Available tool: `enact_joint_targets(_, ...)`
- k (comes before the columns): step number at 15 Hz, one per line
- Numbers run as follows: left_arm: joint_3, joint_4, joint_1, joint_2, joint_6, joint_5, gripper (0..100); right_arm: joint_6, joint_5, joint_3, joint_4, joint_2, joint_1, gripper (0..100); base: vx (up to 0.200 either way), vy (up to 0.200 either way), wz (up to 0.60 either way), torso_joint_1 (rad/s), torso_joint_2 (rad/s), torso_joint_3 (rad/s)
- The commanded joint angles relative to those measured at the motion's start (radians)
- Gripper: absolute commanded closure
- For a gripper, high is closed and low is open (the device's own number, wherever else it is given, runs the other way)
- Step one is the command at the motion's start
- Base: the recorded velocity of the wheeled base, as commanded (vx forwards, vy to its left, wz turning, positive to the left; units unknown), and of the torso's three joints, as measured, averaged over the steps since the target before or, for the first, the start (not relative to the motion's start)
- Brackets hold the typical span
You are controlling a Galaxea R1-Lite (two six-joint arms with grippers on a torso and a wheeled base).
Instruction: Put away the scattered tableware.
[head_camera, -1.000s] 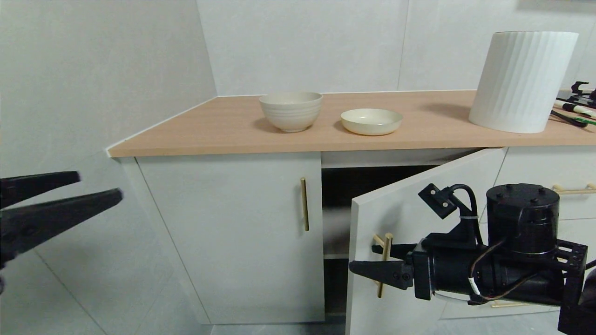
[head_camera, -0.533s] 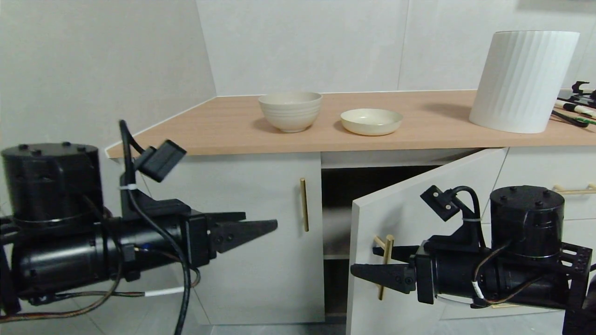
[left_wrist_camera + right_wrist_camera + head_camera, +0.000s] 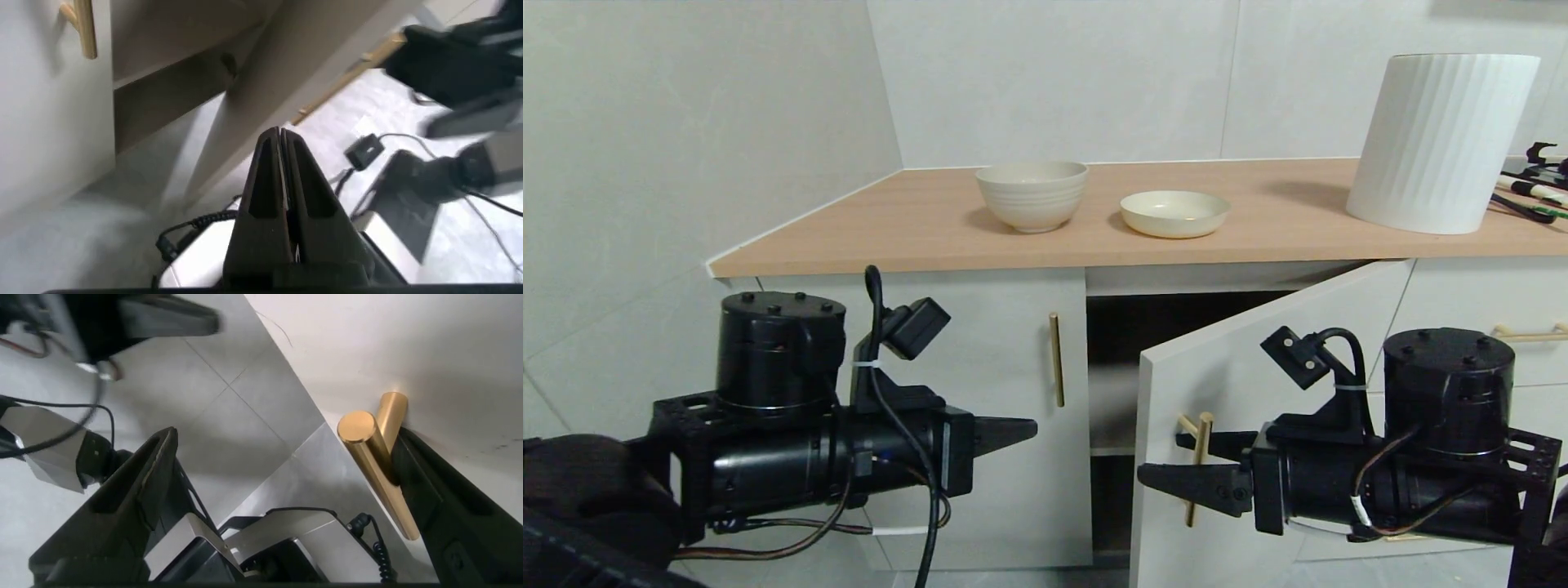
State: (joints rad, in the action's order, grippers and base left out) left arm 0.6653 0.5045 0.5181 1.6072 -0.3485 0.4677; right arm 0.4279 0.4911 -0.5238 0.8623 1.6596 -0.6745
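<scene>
A cream ribbed bowl (image 3: 1032,194) and a shallow cream dish (image 3: 1174,213) stand side by side on the wooden counter (image 3: 915,229). Below them the right cupboard door (image 3: 1258,343) hangs partly open. My right gripper (image 3: 1170,459) is open, one finger on each side of that door's brass handle (image 3: 1197,465). In the right wrist view the handle (image 3: 380,457) lies close to one finger (image 3: 433,486) of the right gripper (image 3: 286,457). My left gripper (image 3: 1023,429) is shut and holds nothing, in front of the closed left door (image 3: 947,367). It also shows shut in the left wrist view (image 3: 280,143).
A tall white ribbed container (image 3: 1441,143) stands on the counter's right, with pens (image 3: 1535,192) beside it. The left door has a vertical brass handle (image 3: 1056,358). The dark cupboard opening (image 3: 1176,314) has a shelf inside. A tiled wall closes off the left.
My left arm has swung in from the left edge to the front of the closed door, and its fingers have gone from open to shut. The right arm has barely moved.
</scene>
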Motion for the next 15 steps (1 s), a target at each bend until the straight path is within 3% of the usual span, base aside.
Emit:
enact_joint_targets(1,0.03,0.051,0.045,0.149,0.036,-0.009,100,0.002,0.0,0.001,-0.002,0.011,0.0,0,0.0,0.0,0.0,0.0,0.0,0.0)
enact_joint_targets(3,0.043,0.177,0.097,0.27,0.048,-0.017,100,-0.003,0.0,0.007,-0.002,0.008,0.0,0,0.0,0.0,0.0,0.0,0.0,0.0)
enact_joint_targets(7,0.03,0.54,0.149,0.473,0.045,-0.055,100,-0.004,0.0,0.021,-0.002,-0.001,0.0,0,0.0,0.0,0.0,0.0,0.0,0.0)
enact_joint_targets(9,0.037,0.586,0.163,0.494,0.045,-0.073,100,-0.006,0.0,0.028,-0.002,-0.001,0.0,0,0.0,0.0,0.0,0.0,0.0,0.0)
enact_joint_targets(15,0.122,0.582,0.201,0.473,0.043,-0.075,100,-0.012,-0.002,0.05,-0.002,-0.026,0.0,0,0.0,0.0,0.0,0.0,0.0,0.0)
